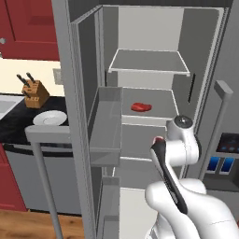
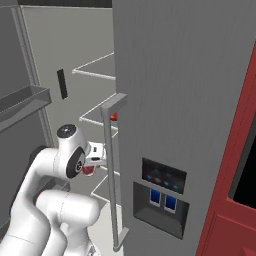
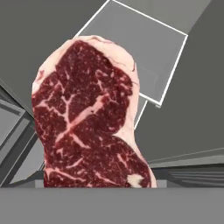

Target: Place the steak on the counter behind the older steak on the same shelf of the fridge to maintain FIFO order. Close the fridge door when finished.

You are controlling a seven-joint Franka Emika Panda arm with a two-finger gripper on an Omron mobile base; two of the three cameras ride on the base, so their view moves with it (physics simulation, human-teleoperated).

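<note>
The gripper (image 2: 94, 161) pinched the steak (image 3: 87, 118) just inside the open fridge (image 1: 205, 56), held up so it could go behind the older steak (image 1: 141, 107) on its shelf (image 1: 158, 100).

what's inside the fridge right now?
One steak lies on the middle shelf; the shelf above is bare. The gripper holds a second steak lower down, in front. The arm covers part of the lower shelves.
</note>
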